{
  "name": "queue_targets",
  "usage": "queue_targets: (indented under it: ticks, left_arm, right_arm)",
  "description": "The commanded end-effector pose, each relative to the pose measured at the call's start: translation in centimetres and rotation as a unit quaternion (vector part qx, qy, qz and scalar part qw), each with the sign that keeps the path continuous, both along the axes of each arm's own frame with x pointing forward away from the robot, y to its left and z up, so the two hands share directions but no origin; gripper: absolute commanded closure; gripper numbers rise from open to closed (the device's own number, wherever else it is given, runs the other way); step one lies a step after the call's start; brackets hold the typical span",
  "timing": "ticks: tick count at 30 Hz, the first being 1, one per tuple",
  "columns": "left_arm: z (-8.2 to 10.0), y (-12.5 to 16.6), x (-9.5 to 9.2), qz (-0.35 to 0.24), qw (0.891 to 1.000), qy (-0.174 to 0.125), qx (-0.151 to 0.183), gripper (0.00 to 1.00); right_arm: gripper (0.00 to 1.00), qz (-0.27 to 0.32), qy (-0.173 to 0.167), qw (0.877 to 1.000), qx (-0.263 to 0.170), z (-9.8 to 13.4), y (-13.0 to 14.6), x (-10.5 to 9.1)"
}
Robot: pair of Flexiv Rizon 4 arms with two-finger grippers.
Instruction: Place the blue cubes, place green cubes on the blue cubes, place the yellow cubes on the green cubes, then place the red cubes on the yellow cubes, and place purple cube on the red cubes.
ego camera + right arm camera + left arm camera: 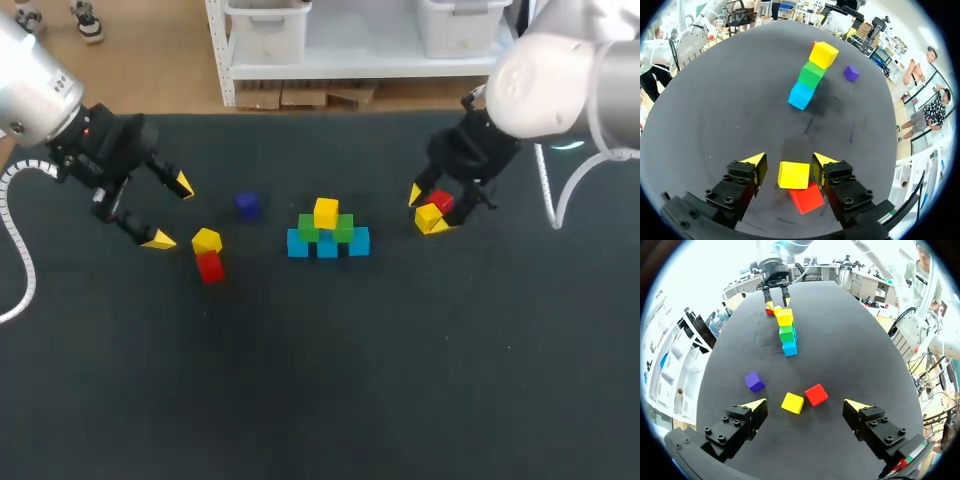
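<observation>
Mid-table stands a pyramid: a row of blue cubes [328,244], green cubes [326,229] on them, and one yellow cube [326,212] on top. My right gripper [427,211] straddles a second yellow cube [793,175] lying on the mat. One finger sits right at the cube and a narrow gap shows at the other, so it is open. A red cube [807,197] lies just behind that yellow one, under the gripper. My left gripper [806,405] hangs wide open over a third yellow cube [792,403] and a red cube [816,394]. The purple cube [754,381] lies ahead of it.
The dark mat [420,360] covers the table. Its whole near half is bare, and so is the strip between the pyramid and my right gripper's pair of cubes.
</observation>
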State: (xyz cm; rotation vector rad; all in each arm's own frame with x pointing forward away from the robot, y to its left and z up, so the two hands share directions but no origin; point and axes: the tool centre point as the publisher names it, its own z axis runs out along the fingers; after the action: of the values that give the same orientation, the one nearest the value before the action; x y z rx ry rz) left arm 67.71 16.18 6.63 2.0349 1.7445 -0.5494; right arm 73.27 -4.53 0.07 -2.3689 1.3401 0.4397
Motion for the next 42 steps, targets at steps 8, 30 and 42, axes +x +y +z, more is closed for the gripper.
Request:
queue_targets:
  ticks: [8, 30, 42]
  left_arm:
    - [-0.1, 0.1, -0.1, -0.001, 1.0, -0.002, -0.002, 0.0]
    - [-0.1, 0.1, -0.1, -0.001, 1.0, -0.002, -0.002, 0.0]
    - [-0.1, 0.1, -0.1, -0.001, 1.0, -0.002, -0.002, 0.0]
  right_arm:
    - [0.44, -0.01, -0.007, 1.0, -0.025, -0.7, -1.1, 0.4]
    - [0.51, -0.03, -0.005, 0.999, -0.025, -1.1, -1.8, 1.1]
    - [0.87, -0.033, -0.004, 0.999, -0.024, -1.3, -1.6, 1.2]
